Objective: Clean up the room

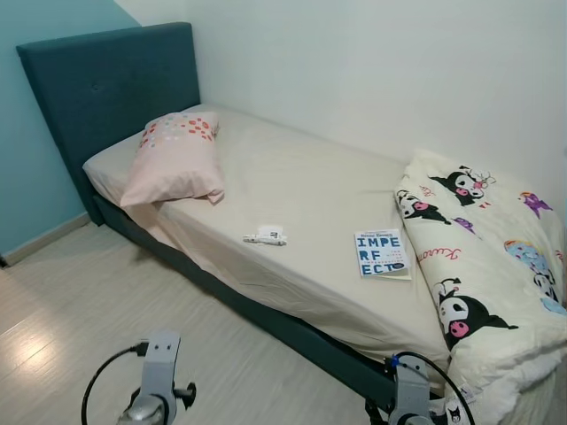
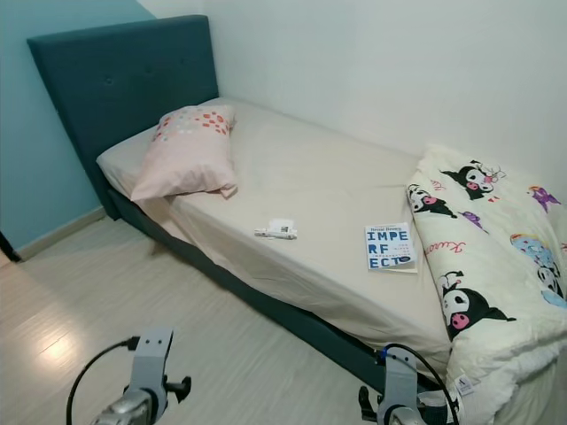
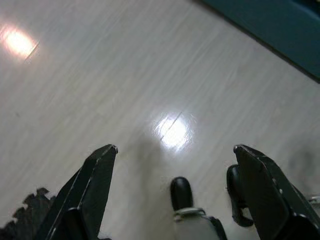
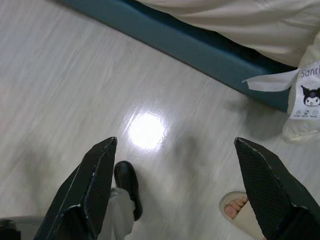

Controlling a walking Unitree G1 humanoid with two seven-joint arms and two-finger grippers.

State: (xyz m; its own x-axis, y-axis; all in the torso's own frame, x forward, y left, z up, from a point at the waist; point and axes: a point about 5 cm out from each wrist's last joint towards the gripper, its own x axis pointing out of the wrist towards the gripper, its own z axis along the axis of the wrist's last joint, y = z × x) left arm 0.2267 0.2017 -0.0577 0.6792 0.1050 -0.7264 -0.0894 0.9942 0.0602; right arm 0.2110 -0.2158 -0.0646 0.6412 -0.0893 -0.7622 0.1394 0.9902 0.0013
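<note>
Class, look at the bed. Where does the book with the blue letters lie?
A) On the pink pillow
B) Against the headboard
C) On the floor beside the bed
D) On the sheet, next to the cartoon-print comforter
D: the book lies flat on the sheet of the bed, close beside the cartoon-print comforter and well away from the pink pillow.

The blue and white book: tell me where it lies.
The blue and white book lies flat on the bed's beige sheet, right of centre, beside the cartoon-print duvet.
</note>
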